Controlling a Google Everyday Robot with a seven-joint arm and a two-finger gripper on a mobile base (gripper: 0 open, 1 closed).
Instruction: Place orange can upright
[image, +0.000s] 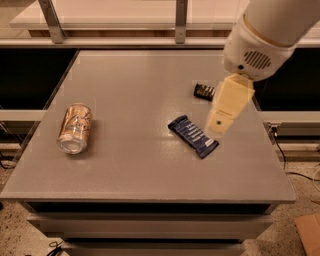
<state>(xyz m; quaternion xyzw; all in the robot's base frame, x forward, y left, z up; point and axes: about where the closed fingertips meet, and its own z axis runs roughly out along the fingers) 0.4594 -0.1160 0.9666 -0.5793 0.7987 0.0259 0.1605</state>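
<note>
The orange can (75, 127) lies on its side at the left of the grey table (140, 75), its silver end facing the front edge. My gripper (220, 122) hangs from the white arm (265, 35) over the right side of the table, just right of the dark blue snack bar wrapper (192, 136). It is far from the can and holds nothing that I can see.
A black striped bar (203, 91) lies behind the wrapper, partly hidden by the gripper. A railing with metal posts (181, 20) runs behind the table. Dark gaps drop off at the table's left and right edges.
</note>
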